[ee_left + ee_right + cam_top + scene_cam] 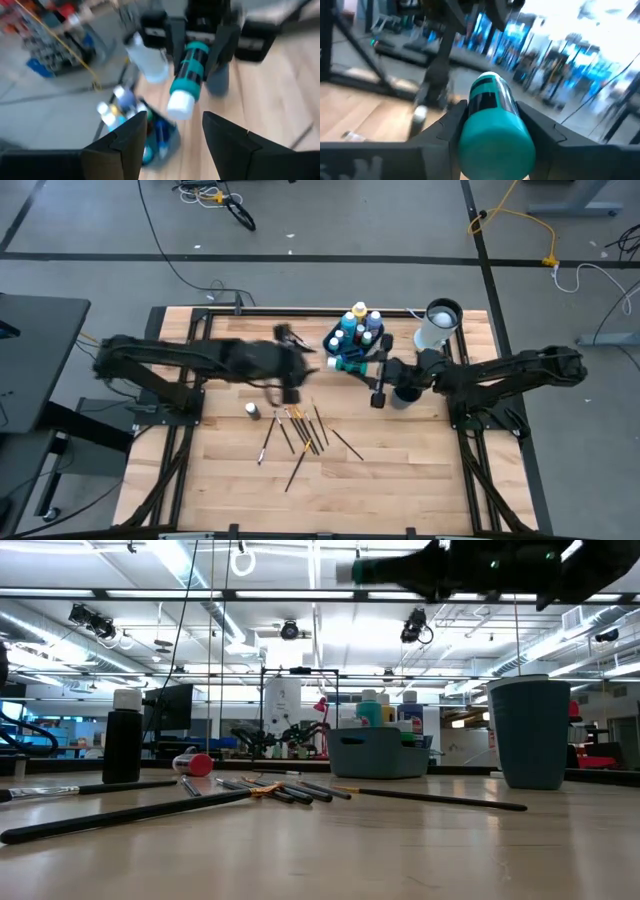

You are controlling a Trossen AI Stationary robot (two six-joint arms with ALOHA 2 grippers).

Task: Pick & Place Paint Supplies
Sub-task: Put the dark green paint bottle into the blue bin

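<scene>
Nearest the lens in the right wrist view, a teal bottle [492,125] sat pinched between the fingers of the right gripper [352,366], held in the air just beside the bin [340,343] of bottles. The left gripper [172,135] was moving in, spread and empty, facing it. I judged the step was a handover: I should bring the left gripper to the bottle, close it, then release the right. It was teal with dark bands and a white cap. Brushes [300,430] lay on the table [400,470].
</scene>
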